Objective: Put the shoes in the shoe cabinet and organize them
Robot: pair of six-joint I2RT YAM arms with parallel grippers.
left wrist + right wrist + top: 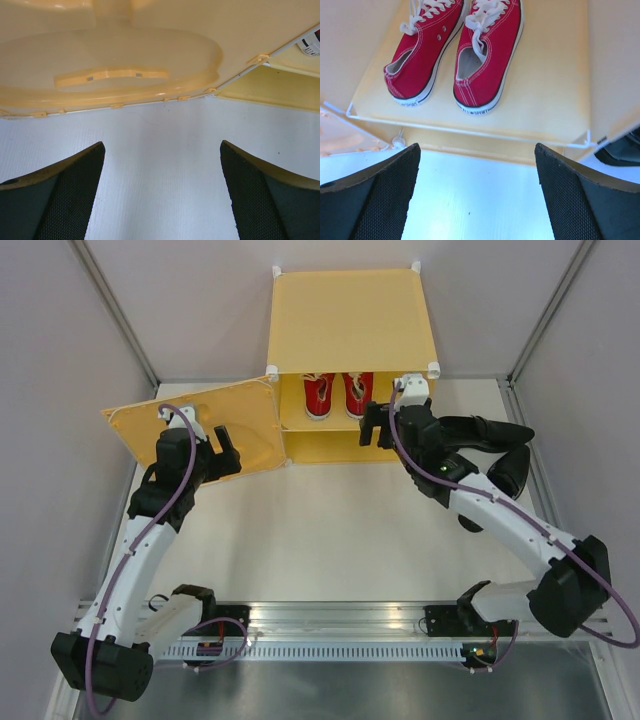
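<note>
Standing open to the left, the door [255,425] of the shoe cabinet [350,320] lies at an angle across the back left of the table [320,540], its free edge close to the grey side wall [60,360]. The left gripper [225,445] hangs just in front of the door's inner face. In the left wrist view its fingers [60,200] are spread wide with only bare tabletop between them, so it grasps nothing. The cabinet mouth faces the arms, and a broad stretch of white tabletop runs from it down to the metal rail [340,615] at the near edge. The right gripper [372,425] sits at the right side of the opening, just in front of the inner shelf [545,90], its fingers [580,200] released and wide apart, holding nothing. On that shelf, in the upper compartment, the left red sneaker [319,395] and the right red sneaker [357,393] stand side by side, nearly touching, heels toward the front edge and toes to the back; the shelf is bare to the right of them. The space under the shelf is mostly visible. Outside, to the right of the cabinet, the rear black shoe [490,432] and the near black shoe [512,472] lie on the table between the right arm and the right-hand frame, close together, partly hidden by the arm.
</note>
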